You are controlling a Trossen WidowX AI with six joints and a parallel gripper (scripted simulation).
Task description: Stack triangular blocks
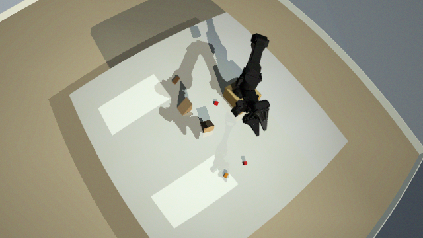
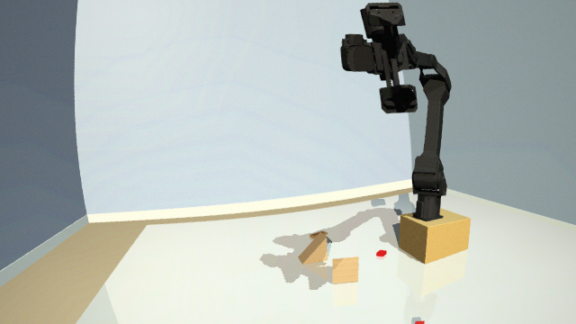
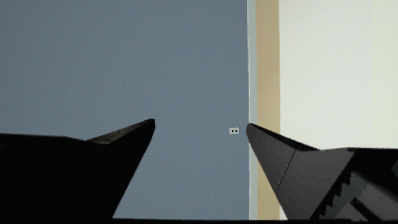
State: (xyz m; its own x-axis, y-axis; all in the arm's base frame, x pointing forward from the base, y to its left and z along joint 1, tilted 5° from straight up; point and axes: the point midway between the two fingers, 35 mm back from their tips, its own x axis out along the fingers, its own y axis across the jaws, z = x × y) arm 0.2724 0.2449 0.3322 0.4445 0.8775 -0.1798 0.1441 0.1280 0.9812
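One triangular block (image 1: 184, 106) (image 2: 315, 251) rests on the table, its sloped face showing in the exterior view. The other block (image 1: 207, 127) (image 2: 346, 270) stands apart from it, nearer the exterior view, which sees a square, upright face; its sloped face cannot be made out clearly. My gripper (image 1: 261, 132) (image 3: 201, 125) is open and empty, high above the table and away from both blocks. The wrist view shows bare wall between the fingertips and neither block.
A small brown piece (image 1: 175, 79) (image 2: 316, 234) lies behind the first block. Red cubes (image 1: 215, 103) (image 1: 244, 162) (image 2: 381, 253) and a small orange piece (image 1: 225, 175) lie on the table. The arm stands on a wooden box (image 1: 232, 96) (image 2: 414, 238). Arm shadows fall near the blocks.
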